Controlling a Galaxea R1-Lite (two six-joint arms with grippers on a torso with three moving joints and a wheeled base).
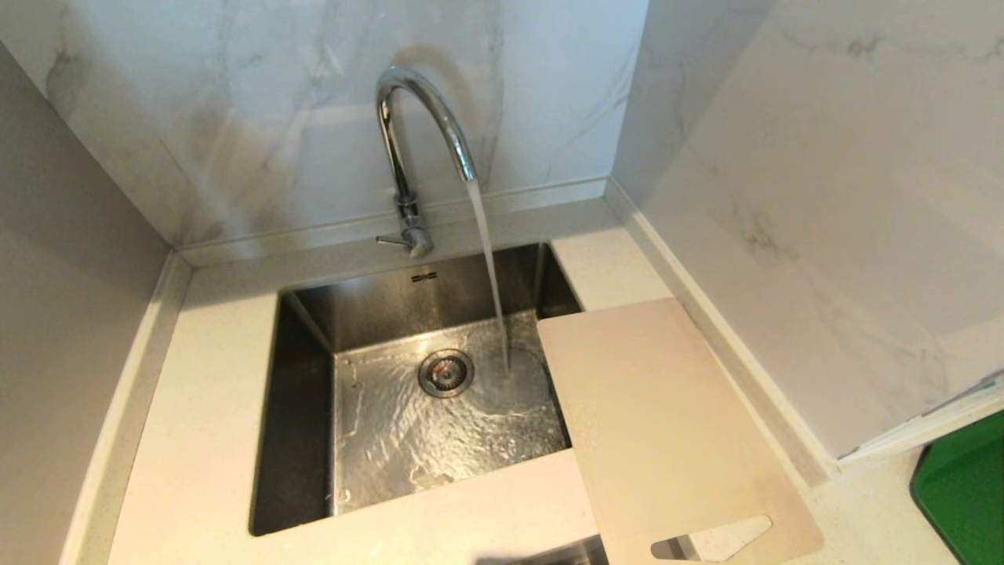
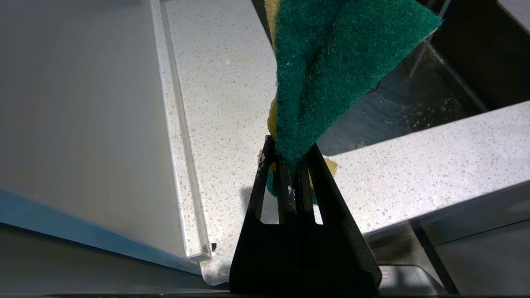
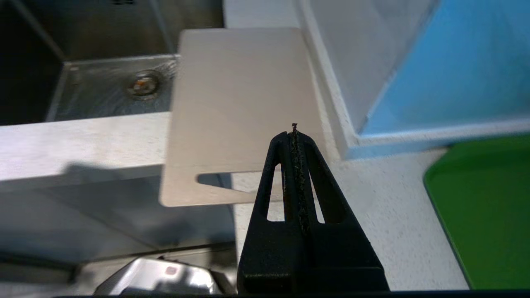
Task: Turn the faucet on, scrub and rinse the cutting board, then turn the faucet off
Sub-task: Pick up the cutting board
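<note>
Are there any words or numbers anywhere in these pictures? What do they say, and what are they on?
No text here can be read.
A small dark mark on the back wall of the sink, just under the faucet: too small to read.
A tiny red mark on a shiny metal part near the floor, seen from the right wrist: too blurred to read.
The cutting board and the sponge carry no writing.

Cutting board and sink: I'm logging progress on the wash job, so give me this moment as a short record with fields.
faucet: running, stream falling into the sink
cutting board: flat on the counter right of the sink, one corner overhanging the basin, handle slot nearest the robot
left gripper: shut on green-and-yellow sponge, over the counter
right gripper: shut, empty, above the board's handle end
</note>
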